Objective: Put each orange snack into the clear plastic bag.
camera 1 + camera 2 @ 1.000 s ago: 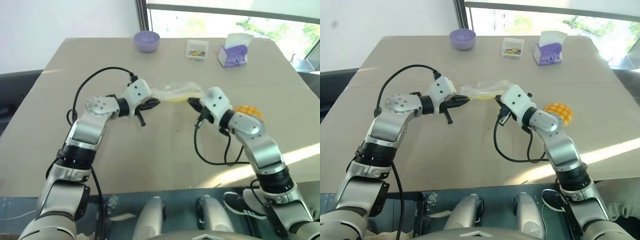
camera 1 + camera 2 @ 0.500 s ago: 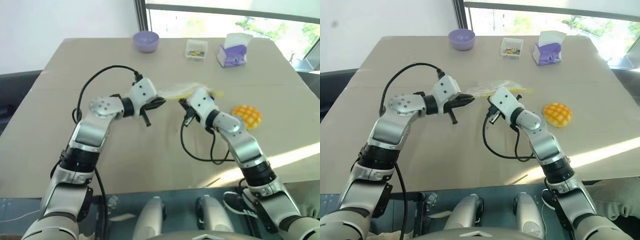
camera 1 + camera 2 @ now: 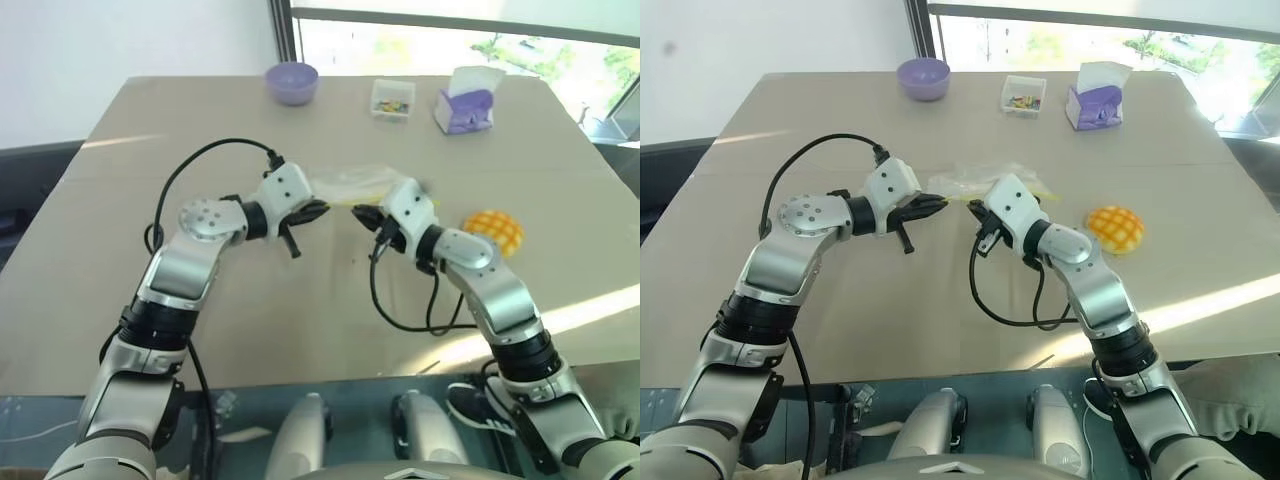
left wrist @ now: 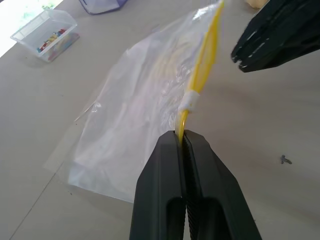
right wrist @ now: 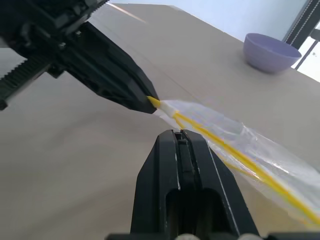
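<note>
The clear plastic bag (image 4: pixel 135 125) lies crinkled on the table, its yellow zip strip (image 4: pixel 207 55) lifted along one edge. My left gripper (image 4: pixel 182 136) is shut on one end of that strip, just below a white slider (image 4: pixel 190 102). My right gripper (image 5: pixel 179 132) faces it a short way off, shut with nothing seen between its fingers, its tip close beside the strip. In the head views the two grippers nearly meet in front of the bag (image 3: pixel 350 182). The orange snack (image 3: pixel 495 230), a domed bun with a grid pattern, rests on the table beside my right forearm.
Along the far side of the tan table (image 3: pixel 180 140) stand a purple bowl (image 3: pixel 292 80), a small clear box of colourful bits (image 3: pixel 393 97) and a purple tissue box (image 3: pixel 465 105). Black cables loop from both wrists.
My right wrist has rolled a little and its tip now lies nearer the left gripper. The orange snack shows more fully beside the right forearm. The left gripper keeps its hold.
</note>
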